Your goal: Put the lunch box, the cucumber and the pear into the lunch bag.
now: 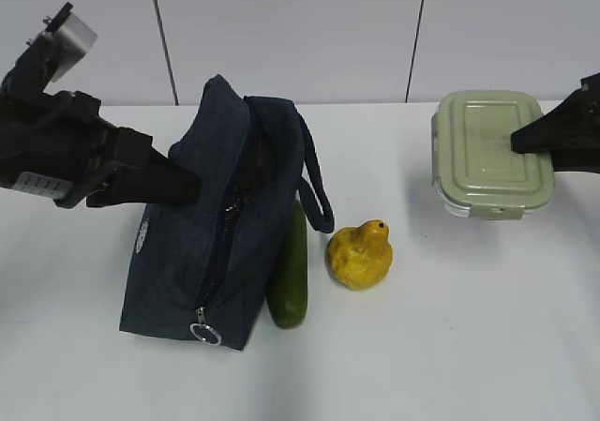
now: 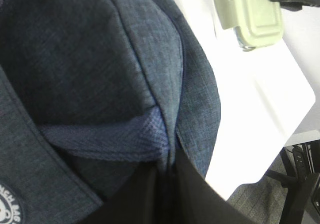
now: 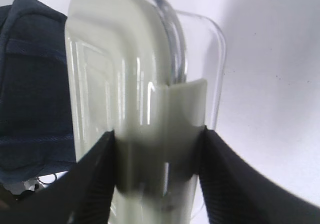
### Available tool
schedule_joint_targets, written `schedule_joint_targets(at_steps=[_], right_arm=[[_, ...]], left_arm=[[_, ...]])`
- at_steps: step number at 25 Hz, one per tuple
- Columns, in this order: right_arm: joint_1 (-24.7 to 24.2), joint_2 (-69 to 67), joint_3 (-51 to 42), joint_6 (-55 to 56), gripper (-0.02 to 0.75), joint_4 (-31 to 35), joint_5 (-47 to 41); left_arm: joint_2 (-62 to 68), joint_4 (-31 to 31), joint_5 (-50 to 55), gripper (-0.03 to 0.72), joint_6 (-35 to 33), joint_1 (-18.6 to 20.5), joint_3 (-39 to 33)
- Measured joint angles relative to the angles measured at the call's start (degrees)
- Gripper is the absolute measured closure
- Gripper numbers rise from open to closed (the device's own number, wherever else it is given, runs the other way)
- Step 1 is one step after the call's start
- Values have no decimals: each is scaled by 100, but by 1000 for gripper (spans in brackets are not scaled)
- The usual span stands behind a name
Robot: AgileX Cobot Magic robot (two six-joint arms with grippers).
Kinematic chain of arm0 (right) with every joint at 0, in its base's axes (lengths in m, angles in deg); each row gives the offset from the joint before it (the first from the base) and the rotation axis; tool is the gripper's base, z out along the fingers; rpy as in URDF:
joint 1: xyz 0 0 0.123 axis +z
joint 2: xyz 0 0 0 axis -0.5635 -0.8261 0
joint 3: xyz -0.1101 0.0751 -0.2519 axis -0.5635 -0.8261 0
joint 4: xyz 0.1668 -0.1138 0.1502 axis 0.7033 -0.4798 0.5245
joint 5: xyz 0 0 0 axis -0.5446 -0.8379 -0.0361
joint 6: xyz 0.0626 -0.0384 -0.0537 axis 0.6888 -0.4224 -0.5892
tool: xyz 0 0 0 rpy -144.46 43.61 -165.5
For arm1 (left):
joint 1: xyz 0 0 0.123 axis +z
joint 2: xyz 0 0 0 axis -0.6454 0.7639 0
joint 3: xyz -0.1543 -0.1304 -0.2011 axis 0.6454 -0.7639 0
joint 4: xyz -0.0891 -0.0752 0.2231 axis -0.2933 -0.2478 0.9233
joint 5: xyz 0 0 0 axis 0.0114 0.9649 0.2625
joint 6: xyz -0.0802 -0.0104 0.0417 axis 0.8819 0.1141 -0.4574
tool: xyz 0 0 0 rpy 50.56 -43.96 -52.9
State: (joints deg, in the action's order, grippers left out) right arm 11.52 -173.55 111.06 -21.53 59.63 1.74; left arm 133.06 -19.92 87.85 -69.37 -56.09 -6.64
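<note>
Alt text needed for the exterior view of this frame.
Navy lunch bag on a white table, left end effector at its side, cucumber and pear beside it; right end effector at the green-lidded lunch box.

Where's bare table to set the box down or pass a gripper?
Free: front right, below the lunch box and right of the pear; also front left of the lunch bag. Crowded: bag, cucumber and pear sit close together.

Bright, even light, soft shadows — both wrist views blur up close, glare streaking the lunch box.
</note>
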Motion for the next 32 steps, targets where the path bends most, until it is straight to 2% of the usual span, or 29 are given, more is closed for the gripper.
schedule_joint_targets(at_steps=[7,11,19,25,32], right_arm=[[12,355,0,104,368,172,-35],[190,502,0,138,368,203,-35],[873,623,485,399,368,238,-93],[1572,626,953,465,368,334,-167],[2105,636,1038,479,368,368,-231]], left_arm=[[0,-37,-7,687,-5,0,0],[0,-55,-19,687,-5,0,0],[63,-74,-98,687,-5,0,0],[115,-74,-102,687,-11,0,0],[166,-85,-111,687,-23,0,0]])
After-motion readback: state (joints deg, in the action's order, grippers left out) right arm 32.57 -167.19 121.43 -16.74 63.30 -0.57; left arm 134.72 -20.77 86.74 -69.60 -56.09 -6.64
